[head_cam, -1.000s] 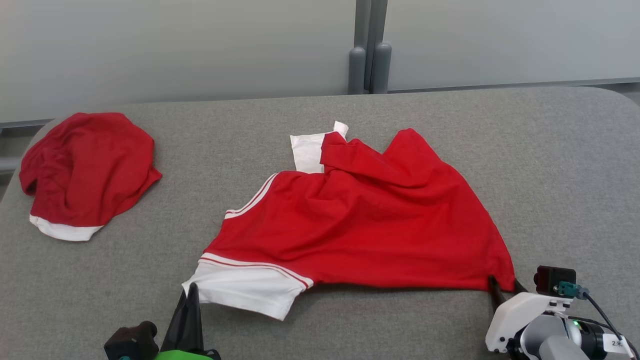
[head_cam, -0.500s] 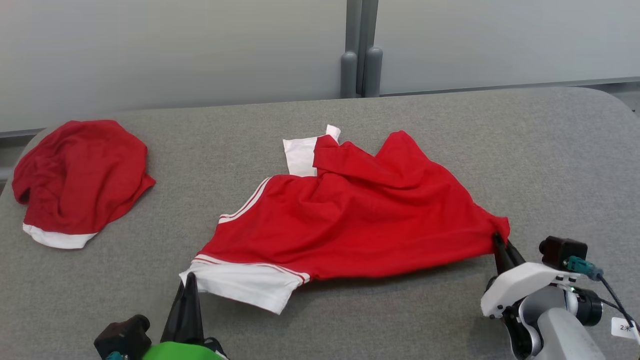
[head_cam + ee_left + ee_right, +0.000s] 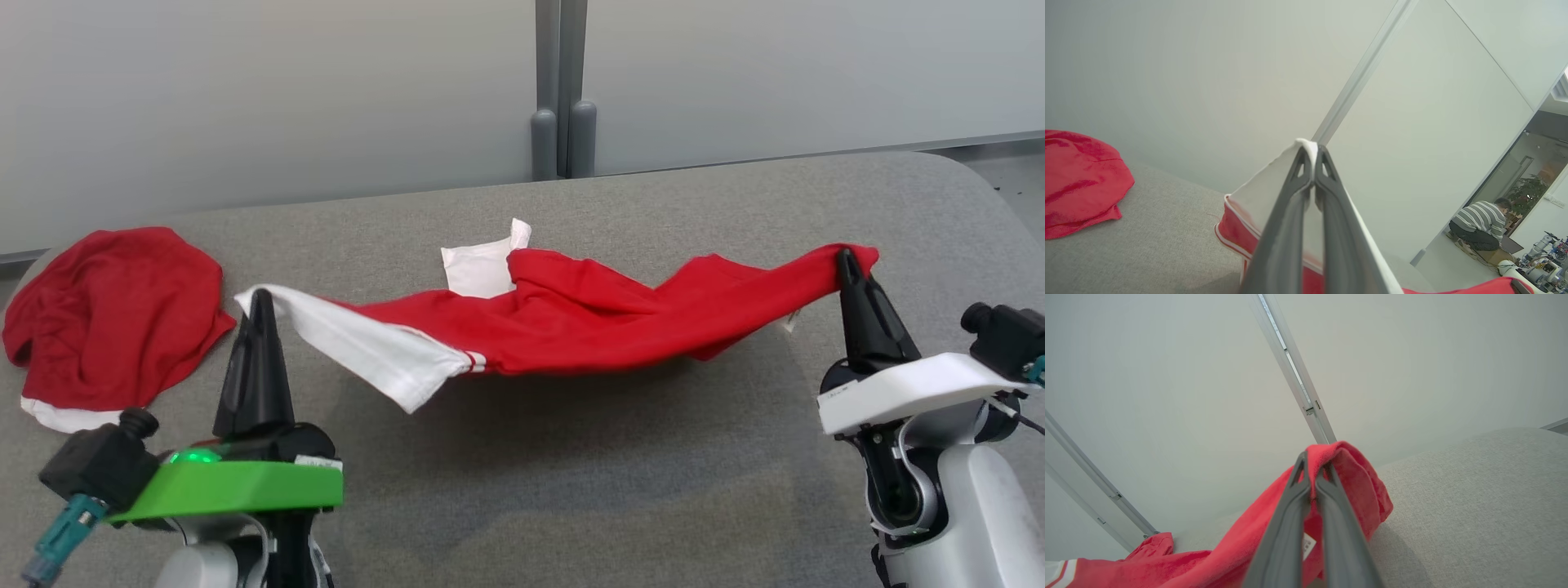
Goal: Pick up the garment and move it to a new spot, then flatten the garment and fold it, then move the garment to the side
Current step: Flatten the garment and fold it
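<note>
Now the garment [image 3: 588,327], a red shirt with white sleeves, hangs slack over the middle of the table [image 3: 571,490], strung from nine to three o'clock. The left gripper [image 3: 261,296] is pressed together on a white sleeve edge, and the right gripper [image 3: 846,255] pinches a red corner. It looks light, limp and quick to sag, so corners are the sound places to hold. The right wrist view shows a white label [image 3: 1308,543] by the pinch; the left wrist view shows a seated person [image 3: 1482,222] far off at four o'clock. A red bundle [image 3: 114,314] lies at ten o'clock.
</note>
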{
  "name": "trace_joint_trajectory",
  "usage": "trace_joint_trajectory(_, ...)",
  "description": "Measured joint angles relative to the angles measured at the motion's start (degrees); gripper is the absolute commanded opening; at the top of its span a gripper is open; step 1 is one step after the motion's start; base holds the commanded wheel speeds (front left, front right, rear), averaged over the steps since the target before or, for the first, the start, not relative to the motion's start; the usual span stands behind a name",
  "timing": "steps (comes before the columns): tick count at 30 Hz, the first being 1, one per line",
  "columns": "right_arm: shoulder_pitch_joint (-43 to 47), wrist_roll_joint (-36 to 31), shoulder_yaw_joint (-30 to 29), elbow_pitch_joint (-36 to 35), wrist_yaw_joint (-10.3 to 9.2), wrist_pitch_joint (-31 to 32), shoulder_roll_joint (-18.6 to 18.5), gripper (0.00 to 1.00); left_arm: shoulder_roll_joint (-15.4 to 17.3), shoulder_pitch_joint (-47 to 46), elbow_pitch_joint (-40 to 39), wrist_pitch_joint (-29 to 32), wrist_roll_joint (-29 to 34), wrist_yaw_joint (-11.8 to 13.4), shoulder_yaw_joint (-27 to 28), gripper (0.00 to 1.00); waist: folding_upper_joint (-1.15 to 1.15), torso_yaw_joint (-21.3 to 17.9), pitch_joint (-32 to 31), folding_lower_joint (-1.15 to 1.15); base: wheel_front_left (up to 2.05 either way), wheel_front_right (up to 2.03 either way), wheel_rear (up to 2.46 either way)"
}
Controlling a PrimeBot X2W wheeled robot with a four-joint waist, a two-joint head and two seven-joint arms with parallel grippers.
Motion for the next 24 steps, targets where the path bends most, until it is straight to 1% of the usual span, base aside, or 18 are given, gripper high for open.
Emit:
trace_joint_trajectory(4, 0.80, 3.01, -0.63, -8.08, 0.00, 2.53, 0.01, 0.00, 0.43, -3.35, -5.83, 1.45, -0.80, 0.01, 0.73, 0.00, 0.00, -0.47, -0.45, 0.00, 0.00, 0.00, 0.00)
trace_joint_trajectory(6, 1.02, 3.93, -1.08, -11.65, 0.00, 3.59, 0.01, 0.00, 1.14, -4.71, -8.80, 2.27, -0.75, 0.14, 1.14, 0.00, 0.00, -0.76, -0.63, 0.00, 0.00, 0.00, 0.00)
trace_joint_trajectory(11, 1.30, 6.24, -2.97, -19.86, 0.00, 5.79, 0.00, 0.00, 2.37, -7.94, -16.62, 4.59, -0.69, 1.38, 2.08, 0.00, 0.00, -1.49, -0.86, 0.00, 0.00, 0.00, 0.00)
trace_joint_trajectory(15, 1.30, 7.99, -4.32, -25.95, 0.00, 7.68, -0.01, 0.00, 4.02, -10.90, -21.94, 6.94, -0.07, 2.33, 2.85, 0.00, 0.00, -1.99, -0.75, 0.00, 0.00, 0.00, 0.00)
trace_joint_trajectory(17, 1.31, 8.92, -4.79, -28.65, 0.00, 8.55, 0.00, 0.00, 5.04, -12.45, -24.40, 8.15, 0.71, 2.61, 3.02, 0.00, 0.00, -2.18, -0.62, 0.00, 0.00, 0.00, 0.00)
trace_joint_trajectory(20, 1.48, 10.81, -5.48, -32.04, 0.00, 9.90, -0.01, 0.00, 5.70, -14.58, -27.42, 10.05, 0.90, 3.19, 3.11, 0.00, 0.00, -2.43, -0.33, 0.00, 0.00, 0.00, 0.00)
trace_joint_trajectory(24, 2.52, 11.60, -5.98, -33.33, 0.00, 12.15, -0.01, 0.00, 6.62, -16.16, -28.18, 12.24, 1.10, 4.19, 3.19, 0.00, 0.00, -2.51, 0.36, 0.00, 0.00, 0.00, 0.00)
